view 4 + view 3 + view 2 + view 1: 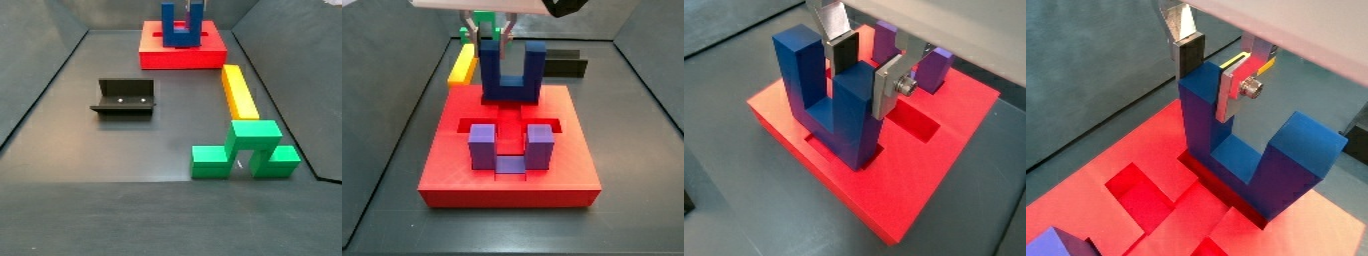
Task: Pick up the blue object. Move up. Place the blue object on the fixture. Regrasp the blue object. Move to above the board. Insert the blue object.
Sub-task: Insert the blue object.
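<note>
- Stage of task: I judge the run to be in its last step, the insertion. The blue object (834, 105) stands upright on the board (938, 185), with its base at, or already in, a recessed slot; how deep it sits I cannot tell.
- Steps done, as I read it: the fixture (124, 97) stands bare on the floor, well apart from the board, so I take the pick, the rest on the fixture and the regrasp to be finished.
- Steps left: final seating, if any, then release and withdrawal.
- Gripper (865, 68): in both wrist views the silver fingers (1233, 88) clamp one prong of the blue object, a pad against each face; the other prong is free.
- Position: in a side view the gripper (492, 42) hangs over the board's far end, at about 12 o'clock, holding the blue object (515, 78) there.
- Appearance of the blue object: dark blue, U-shaped, two square upright prongs on a flat base, matte with crisp edges, standing straight with no visible tilt.
- Neighbours: a purple block (508, 148) of similar U shape sits on the board at about 6 o'clock of the blue object, apart from it. A yellow bar (239, 91) and a green block (245, 150) lie off the board.
</note>
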Motion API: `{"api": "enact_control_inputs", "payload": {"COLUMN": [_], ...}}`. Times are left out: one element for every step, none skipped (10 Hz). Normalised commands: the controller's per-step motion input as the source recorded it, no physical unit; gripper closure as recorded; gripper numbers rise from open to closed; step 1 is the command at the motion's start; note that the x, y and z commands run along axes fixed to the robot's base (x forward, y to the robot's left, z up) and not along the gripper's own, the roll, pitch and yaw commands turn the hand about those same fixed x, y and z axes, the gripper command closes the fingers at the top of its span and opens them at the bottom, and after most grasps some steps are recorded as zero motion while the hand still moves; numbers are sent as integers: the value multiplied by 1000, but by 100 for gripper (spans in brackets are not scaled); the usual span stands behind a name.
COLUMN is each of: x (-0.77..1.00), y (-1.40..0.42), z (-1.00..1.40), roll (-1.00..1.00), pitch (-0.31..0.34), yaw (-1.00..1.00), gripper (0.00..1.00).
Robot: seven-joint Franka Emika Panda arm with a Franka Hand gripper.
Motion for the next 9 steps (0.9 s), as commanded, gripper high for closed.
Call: {"api": "enact_control_inputs", "payload": {"x": [-197,-183,-114,-29,-6,0,0,0,0], "y": [0,0,-14,0,0,0,0,0,189], "z": [-217,-163,-111,-54,-49,-169,-226,-100,0], "roll": [-31,-46,-80,-341,-500,-464,-383,-264,-416], "pitch": [-56,-61,-60,-24,0,0,0,0,-13], "yaw": [0,0,0,0,0,0,0,0,0], "gripper": [100,100,100,100,100,100,100,100,100]}}
